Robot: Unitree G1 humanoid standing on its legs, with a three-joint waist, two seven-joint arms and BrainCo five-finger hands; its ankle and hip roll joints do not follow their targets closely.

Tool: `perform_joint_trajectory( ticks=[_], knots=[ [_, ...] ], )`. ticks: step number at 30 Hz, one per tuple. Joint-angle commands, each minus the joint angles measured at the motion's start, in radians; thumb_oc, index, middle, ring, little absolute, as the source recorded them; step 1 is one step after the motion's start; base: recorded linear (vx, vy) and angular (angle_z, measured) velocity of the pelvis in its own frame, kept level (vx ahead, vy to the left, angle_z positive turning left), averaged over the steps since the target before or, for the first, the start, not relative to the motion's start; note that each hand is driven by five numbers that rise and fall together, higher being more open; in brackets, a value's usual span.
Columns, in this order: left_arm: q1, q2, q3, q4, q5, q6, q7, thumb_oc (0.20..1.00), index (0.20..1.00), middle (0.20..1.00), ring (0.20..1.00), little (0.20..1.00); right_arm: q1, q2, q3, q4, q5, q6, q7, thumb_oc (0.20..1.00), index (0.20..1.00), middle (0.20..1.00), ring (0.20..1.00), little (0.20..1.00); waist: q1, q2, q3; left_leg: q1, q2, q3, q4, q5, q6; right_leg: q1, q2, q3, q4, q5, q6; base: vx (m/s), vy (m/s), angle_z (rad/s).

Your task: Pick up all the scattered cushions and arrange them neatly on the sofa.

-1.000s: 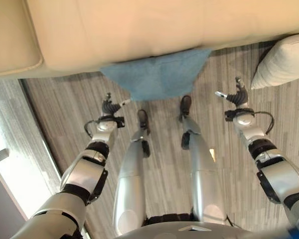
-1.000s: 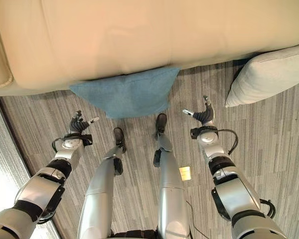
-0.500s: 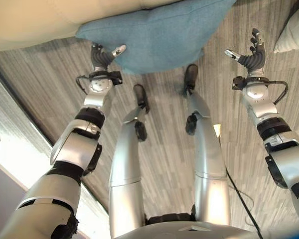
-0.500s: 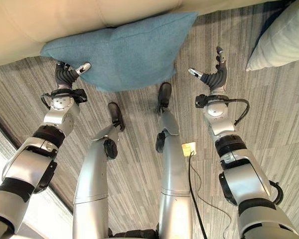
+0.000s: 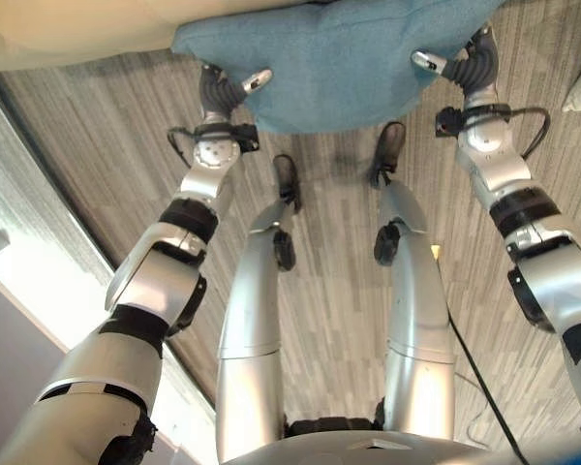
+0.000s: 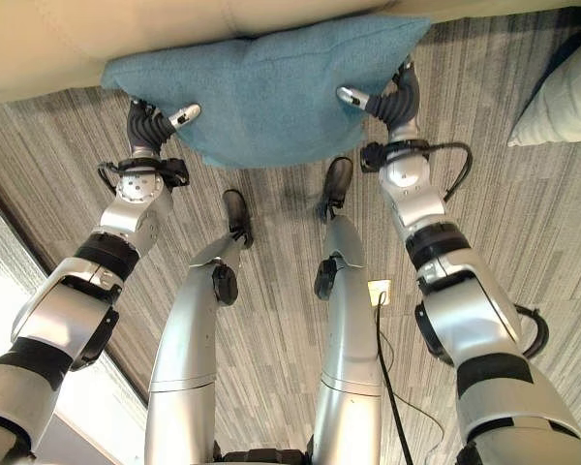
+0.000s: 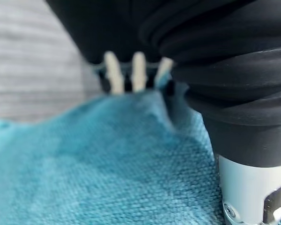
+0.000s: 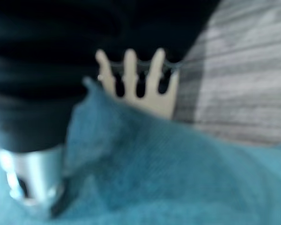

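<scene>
A teal cushion [image 6: 271, 92] lies on the grey striped floor [image 6: 523, 252], its far edge right up against the front of the cream sofa [image 6: 97, 39]. It's a soft, plump thing with a fine woven, slightly fuzzy cover, roughly rectangular, corners pointed, and the near edge sags in a gentle curve.

The left hand [image 6: 147, 126] is at the cushion's left corner, thumb laid over the top of the fabric and fingers tucked beneath the edge; the wrist view shows the cloth between thumb and fingers [image 7: 138, 70], but it's not yet pinching that corner. The right hand [image 6: 392, 97] mirrors it at the right side, thumb on top, fingers [image 8: 131, 70] under the rim, still open around the fabric.

A pale cushion [image 6: 566, 92] sits on the floor off to the right, well apart from the teal one.
</scene>
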Motion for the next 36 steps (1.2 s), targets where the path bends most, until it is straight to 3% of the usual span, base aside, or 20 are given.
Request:
perform_joint_trajectory(
  ticks=[1, 4, 5, 6, 7, 11, 21, 28, 29, 36],
  knots=[
    [-0.014, -0.062, 0.007, -0.077, 0.035, -0.084, -0.013, 1.0, 1.0, 1.0, 1.0, 1.0, 0.089, 0.051, 0.05, -0.013, 0.016, -0.002, 0.011, 1.0, 1.0, 1.0, 1.0, 1.0, -0.026, 0.086, -0.117, -0.003, 0.007, -0.067, -0.114, 0.086, -0.035, 0.019, -0.001, 0.028, 0.158, -0.155, 0.111, 0.0, -0.013, 0.14],
    [-0.029, -0.077, 0.001, -0.101, 0.04, -0.085, -0.008, 1.0, 1.0, 1.0, 1.0, 1.0, 0.042, 0.075, 0.103, -0.001, -0.007, 0.016, 0.032, 1.0, 1.0, 1.0, 1.0, 1.0, -0.017, 0.095, -0.105, -0.01, 0.004, -0.067, -0.107, 0.09, -0.033, 0.008, -0.003, 0.03, 0.175, -0.159, 0.11, 0.0, -0.005, 0.06],
    [-0.032, -0.082, -0.003, -0.113, 0.04, -0.088, -0.01, 1.0, 1.0, 1.0, 1.0, 1.0, 0.029, 0.085, 0.118, -0.007, -0.015, 0.019, 0.038, 0.702, 0.702, 0.702, 0.702, 0.702, -0.014, 0.096, -0.102, -0.014, 0.003, -0.067, -0.103, 0.091, -0.032, 0.005, -0.003, 0.031, 0.18, -0.161, 0.11, 0.0, 0.0, 0.0],
    [-0.031, -0.083, -0.007, -0.119, 0.042, -0.088, -0.012, 0.429, 0.429, 0.429, 0.429, 0.429, 0.022, 0.09, 0.126, -0.013, -0.015, 0.02, 0.043, 0.2, 0.2, 0.2, 0.2, 0.2, -0.014, 0.096, -0.102, -0.016, 0.002, -0.067, -0.099, 0.091, -0.032, 0.001, -0.002, 0.031, 0.184, -0.162, 0.11, 0.0, 0.0, 0.0],
    [-0.022, -0.087, -0.001, -0.135, 0.037, -0.091, -0.012, 0.2, 0.2, 0.2, 0.2, 0.2, 0.016, 0.105, 0.133, -0.043, -0.009, 0.016, 0.046, 0.2, 0.2, 0.2, 0.2, 0.2, -0.013, 0.094, -0.105, -0.017, 0.0, -0.064, -0.097, 0.092, -0.03, -0.001, 0.0, 0.028, 0.187, -0.162, 0.108, 0.03, -0.021, 0.03],
    [0.063, -0.092, 0.014, -0.217, 0.041, -0.099, -0.014, 0.2, 0.2, 0.2, 0.2, 0.2, 0.099, 0.101, 0.087, -0.208, -0.04, -0.006, 0.038, 0.2, 0.2, 0.2, 0.2, 0.2, -0.026, 0.073, -0.13, 0.018, 0.004, -0.07, -0.134, 0.099, -0.03, 0.035, 0.011, 0.011, 0.157, -0.154, 0.108, 0.0, -0.021, 0.01],
    [0.314, -0.102, 0.035, -0.433, 0.116, -0.103, -0.056, 0.2, 0.2, 0.2, 0.2, 0.2, 0.395, 0.062, -0.054, -0.432, -0.099, -0.038, 0.039, 0.2, 0.2, 0.2, 0.2, 0.2, -0.046, 0.065, -0.153, 0.212, 0.017, -0.074, -0.301, 0.142, -0.066, 0.235, 0.018, -0.031, 0.022, -0.135, 0.115, -0.01, -0.026, -0.03],
    [0.555, -0.117, 0.054, -0.556, 0.134, -0.108, -0.109, 0.2, 0.2, 0.2, 0.2, 0.2, 0.671, 0.09, -0.149, -0.607, -0.143, -0.059, 0.055, 0.2, 0.2, 0.2, 0.2, 0.2, -0.059, 0.052, -0.183, 0.503, 0.021, -0.075, -0.441, 0.172, -0.098, 0.517, 0.025, -0.065, -0.119, -0.13, 0.112, 0.01, -0.063, -0.02],
    [0.626, -0.124, 0.061, -0.594, 0.121, -0.109, -0.127, 0.2, 0.2, 0.2, 0.2, 0.2, 0.742, 0.09, -0.165, -0.656, -0.179, -0.055, 0.05, 0.2, 0.2, 0.2, 0.2, 0.2, -0.062, 0.045, -0.192, 0.585, 0.019, -0.07, -0.482, 0.207, -0.099, 0.601, 0.035, -0.081, -0.17, -0.103, 0.103, 0.02, -0.069, -0.01],
    [0.787, -0.098, 0.049, -0.696, 0.128, -0.096, -0.19, 0.2, 0.2, 0.2, 0.2, 0.2, 0.915, 0.08, -0.181, -0.747, -0.241, -0.039, 0.082, 0.2, 0.2, 0.2, 0.2, 0.2, -0.073, 0.039, -0.22, 0.85, 0.021, -0.066, -0.566, 0.22, -0.11, 0.872, 0.059, -0.099, -0.258, -0.12, 0.098, 0.09, -0.047, -0.03]
  ],
)
